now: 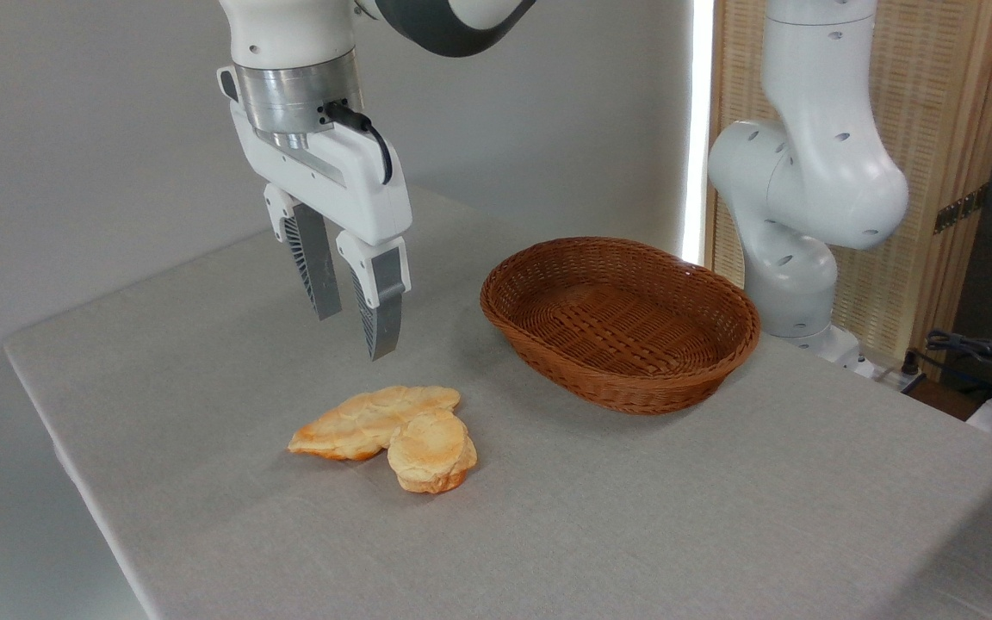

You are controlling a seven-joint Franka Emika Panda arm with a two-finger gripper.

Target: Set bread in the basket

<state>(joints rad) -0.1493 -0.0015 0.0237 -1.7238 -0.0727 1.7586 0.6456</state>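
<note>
White two-finger gripper (360, 331) hangs above the grey cloth table (203, 344), fingers fully parted, holding nothing, probably lining up for a descent. Small round golden bun (430, 450) lies below and slightly right, touching the flat leaf-shaped ridged bread (367, 420). Oval brown wicker basket (625, 379) sits empty well right, open for a drop. No readable labels.

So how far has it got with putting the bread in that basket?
Nothing looks done yet: the basket holds nothing, and the round bun lies on the grey table, leaning against a longer flat bread. In hand: the pincer hangs open above the breads, gripping nothing. Left: lower it, grip the bun, carry it right and drop it in the basket.
</note>
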